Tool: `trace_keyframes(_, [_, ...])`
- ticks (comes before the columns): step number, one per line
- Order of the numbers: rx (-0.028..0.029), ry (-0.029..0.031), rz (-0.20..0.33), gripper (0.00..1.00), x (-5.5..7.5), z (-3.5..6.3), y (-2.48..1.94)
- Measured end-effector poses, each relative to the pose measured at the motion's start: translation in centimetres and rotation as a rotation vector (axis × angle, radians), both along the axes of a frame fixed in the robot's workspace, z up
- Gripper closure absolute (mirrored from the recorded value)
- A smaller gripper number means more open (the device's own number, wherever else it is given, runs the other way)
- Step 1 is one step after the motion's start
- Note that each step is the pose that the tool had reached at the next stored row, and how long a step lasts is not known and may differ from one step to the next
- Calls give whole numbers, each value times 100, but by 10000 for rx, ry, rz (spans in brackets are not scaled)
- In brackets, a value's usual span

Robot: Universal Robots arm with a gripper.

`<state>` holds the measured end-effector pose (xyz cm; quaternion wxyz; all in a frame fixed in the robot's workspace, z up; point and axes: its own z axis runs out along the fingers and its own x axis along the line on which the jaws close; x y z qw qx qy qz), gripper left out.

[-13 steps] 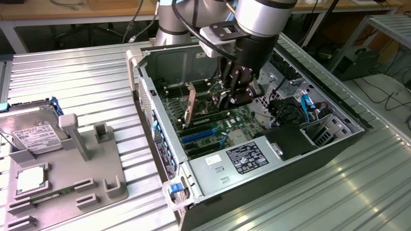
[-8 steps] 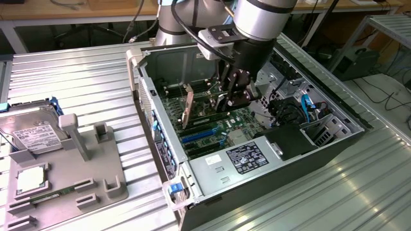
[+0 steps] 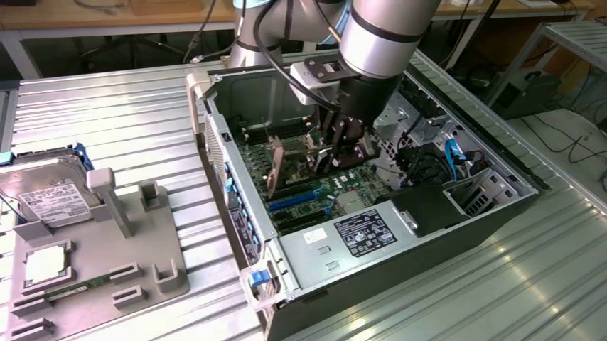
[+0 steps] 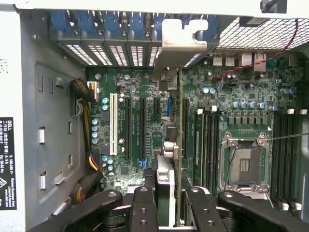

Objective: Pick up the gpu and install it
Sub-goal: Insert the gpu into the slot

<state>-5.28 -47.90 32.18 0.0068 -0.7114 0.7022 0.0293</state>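
Green flat circuit-board gpu with silver end bracket is hanging edge-on over the green motherboard in the grey metal case; my black gripper is pinching it.

Arm: silver-grey tube w/ black joint ring, black cables alongside, grey wrist bracket. Gripper: black, linkage fingers w/ round pivot screws.
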Motion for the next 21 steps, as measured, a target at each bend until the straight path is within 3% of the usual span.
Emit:
trace_keyframes(16, [0,-6,-4,72,-5,-242,12])
trace_keyframes(21, [1,-23,-4,72,-5,-303,121])
